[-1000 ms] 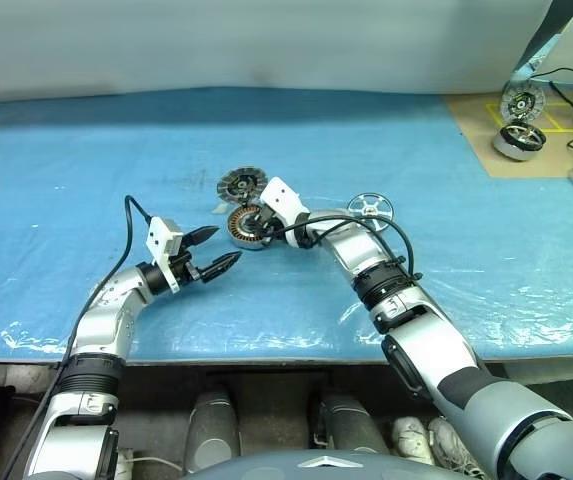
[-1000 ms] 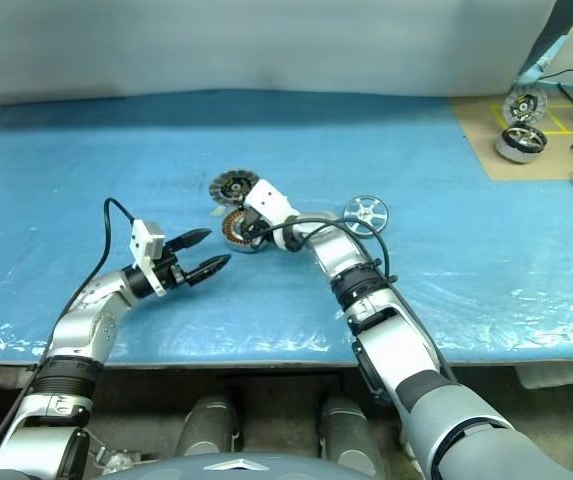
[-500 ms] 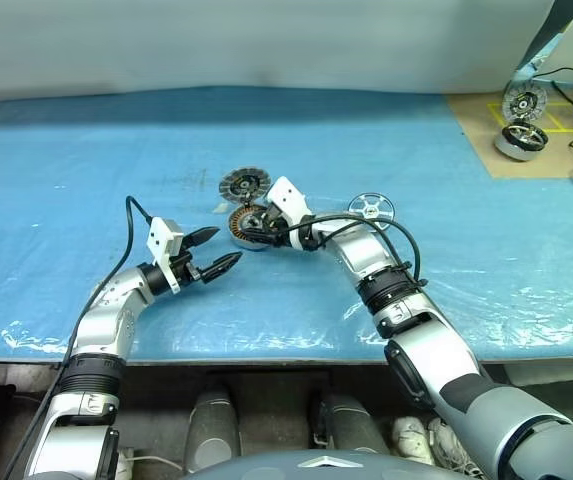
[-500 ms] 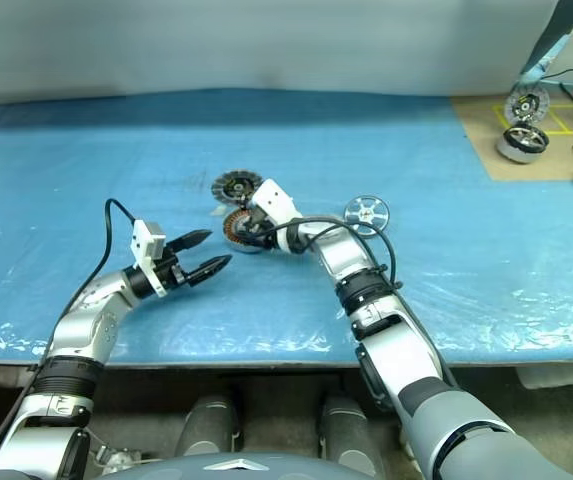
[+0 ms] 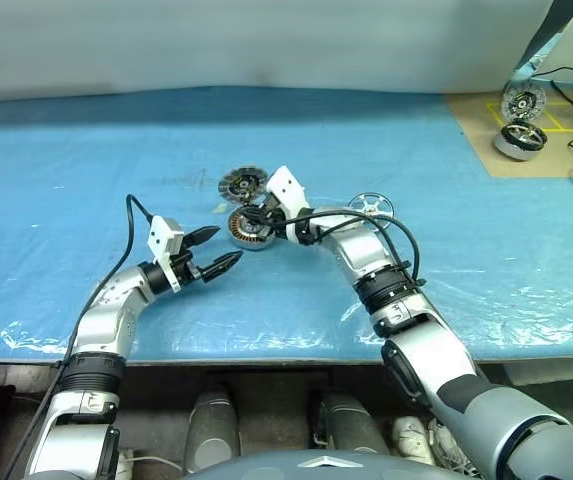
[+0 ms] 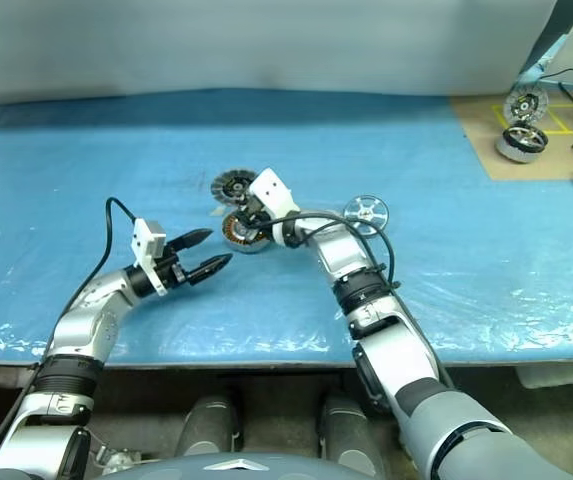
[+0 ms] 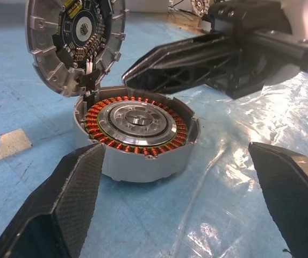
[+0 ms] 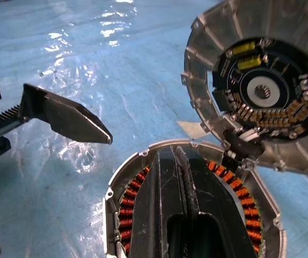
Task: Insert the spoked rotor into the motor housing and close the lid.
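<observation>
Spoked rotor (image 5: pixel 370 206): it lies flat on the blue sheet of the bench (image 5: pixel 486 250), off to the right of the motor housing (image 5: pixel 249 228) and partly behind my right forearm, well apart from the housing and from both of my grippers. The housing sits upright on the sheet near the middle of the bench, its ring of copper-coloured windings and its metal hub uncovered. The lid (image 5: pixel 242 183) stands swung open from the housing's far rim, joined there by a dark hinge piece, with its inner face and dark centre turned toward me. My right gripper (image 8: pixel 178 183) has its two black fingers pressed together with nothing between them; it reaches in from the right and its tips hang just above the open housing, over the windings, close below the lid. I cannot tell from here whether the tips touch the housing. My left gripper (image 5: pixel 218 250) hovers over the sheet to the left of the housing and nearer to me, its fingers spread wide and holding nothing, pointed toward the housing, which sits between them in the left wrist view. Far off at the bench's right corner a second motor (image 5: pixel 518 140) rests on a brown board (image 5: pixel 476 125).
</observation>
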### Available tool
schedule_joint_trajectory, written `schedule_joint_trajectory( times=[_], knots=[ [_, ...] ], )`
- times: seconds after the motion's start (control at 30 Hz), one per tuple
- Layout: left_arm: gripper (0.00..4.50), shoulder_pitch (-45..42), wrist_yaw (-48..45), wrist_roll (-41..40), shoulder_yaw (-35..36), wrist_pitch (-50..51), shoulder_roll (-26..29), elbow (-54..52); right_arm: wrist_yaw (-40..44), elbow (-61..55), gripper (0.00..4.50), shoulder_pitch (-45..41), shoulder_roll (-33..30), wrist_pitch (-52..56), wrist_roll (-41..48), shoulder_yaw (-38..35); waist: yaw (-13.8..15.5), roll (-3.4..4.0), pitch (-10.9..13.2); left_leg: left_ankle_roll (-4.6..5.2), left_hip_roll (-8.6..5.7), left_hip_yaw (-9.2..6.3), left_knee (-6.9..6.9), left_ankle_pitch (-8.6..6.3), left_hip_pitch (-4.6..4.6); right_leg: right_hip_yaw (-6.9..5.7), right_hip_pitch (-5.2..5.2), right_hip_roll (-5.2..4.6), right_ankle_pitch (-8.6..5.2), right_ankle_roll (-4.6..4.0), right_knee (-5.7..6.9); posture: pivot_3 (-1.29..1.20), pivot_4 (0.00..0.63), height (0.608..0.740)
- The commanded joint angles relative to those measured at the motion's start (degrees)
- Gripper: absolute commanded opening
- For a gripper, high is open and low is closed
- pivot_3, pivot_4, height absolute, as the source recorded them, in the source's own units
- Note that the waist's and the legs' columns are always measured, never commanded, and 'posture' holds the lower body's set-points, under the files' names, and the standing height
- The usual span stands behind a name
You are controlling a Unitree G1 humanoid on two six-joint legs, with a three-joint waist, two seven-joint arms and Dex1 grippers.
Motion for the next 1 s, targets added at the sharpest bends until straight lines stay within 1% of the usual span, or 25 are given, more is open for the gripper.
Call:
schedule_joint_trajectory(
  times=[0.03, 0.27, 0.4, 0.47, 0.63, 0.7, 0.83, 0.87, 1.0],
  knots=[
    [4.50, -0.6, -0.4, -1.1, 0.9, 0.1, 0.5, -2.3, -1.2, 1.0, 0.02, -0.8, 0.6, -1.6, -1.1, 0.8, 0.0, 0.00, 0.0, 0.00, 0.00, 0.00, 0.00, 0.00, 0.00, 0.00, 0.00, 0.00, 0.00, 0.00, 0.00, 0.00, 0.150, 0.740],
    [4.50, -0.6, -0.3, -1.0, 0.5, 0.5, 0.3, -2.8, -2.7, 7.2, 0.02, -0.7, 0.3, -3.5, -4.8, 3.2, 0.0, 0.00, 0.0, 0.00, 0.00, 0.01, 0.00, 0.00, 0.04, 0.01, 0.02, 0.00, 0.00, 0.00, 0.01, 0.00, 0.150, 0.740],
    [4.50, -0.9, -0.3, -1.0, 0.6, 0.5, 0.3, -2.5, -2.9, 9.0, 0.02, -0.1, -0.5, -4.9, -7.9, 6.3, -0.1, 0.00, 0.0, 0.00, 0.00, 0.01, 0.00, 0.00, 0.22, 0.04, 0.18, -0.01, -0.12, -0.20, 0.03, 0.00, 0.150, 0.740],
    [4.50, -1.0, -0.4, -0.9, 0.6, 0.6, 0.4, -2.5, -3.1, 9.5, 0.02, 0.0, -0.5, -4.6, -8.0, 6.2, -0.1, 0.00, 0.0, 0.00, 0.01, 0.02, 0.00, 0.00, 0.34, 0.06, 0.29, -0.01, -0.14, -0.22, 0.03, 0.00, 0.150, 0.740],
    [4.50, -1.3, -0.5, -0.9, 0.4, 0.8, 0.3, -2.3, -1.3, 7.4, 0.02, -0.4, 0.8, -1.6, -2.8, 1.7, 0.0, 0.00, 0.0, 0.00, 0.03, 0.05, -0.02, -0.01, 0.47, 0.14, 0.39, -0.03, -0.15, -0.23, 0.02, 0.00, 0.150, 0.740],
    [4.50, -1.6, -0.6, -0.9, 0.4, 0.8, 0.2, -2.1, 0.9, 4.4, 0.02, -0.2, 1.2, 0.0, 1.0, -1.0, 0.0, 0.00, 0.0, 0.00, 0.04, 0.06, -0.03, -0.01, 0.46, 0.15, 0.38, -0.03, -0.15, -0.23, 0.01, 0.00, 0.150, 0.740],
    [4.50, -1.9, -0.8, -1.0, 0.4, 1.0, 0.2, -1.9, 3.0, -0.3, 0.02, -1.0, 1.9, 4.6, 8.0, -6.7, 0.1, 0.00, 0.0, 0.01, 0.02, 0.06, -0.04, 0.00, 0.17, 0.13, 0.11, -0.03, -0.11, -0.17, 0.00, 0.00, 0.150, 0.740],
    [4.50, -1.9, -0.8, -1.0, 0.4, 1.0, 0.2, -1.9, 3.2, -1.1, 0.02, -1.1, 1.9, 5.5, 8.9, -7.4, 0.0, 0.00, 0.0, 0.01, 0.02, 0.06, -0.03, 0.00, 0.04, 0.11, -0.02, -0.02, -0.01, 0.01, 0.01, 0.00, 0.150, 0.740],
    [4.50, -1.9, -0.8, -0.9, 0.4, 1.2, 0.2, -2.0, 3.6, -3.8, 0.02, -1.1, 2.1, 8.1, 11.1, -8.2, 0.0, 0.00, 0.0, 0.01, 0.00, 0.06, -0.10, 0.00, -0.03, 0.04, -0.09, 0.02, 0.00, 0.02, -0.02, 0.00, 0.150, 0.740]
  ],
)
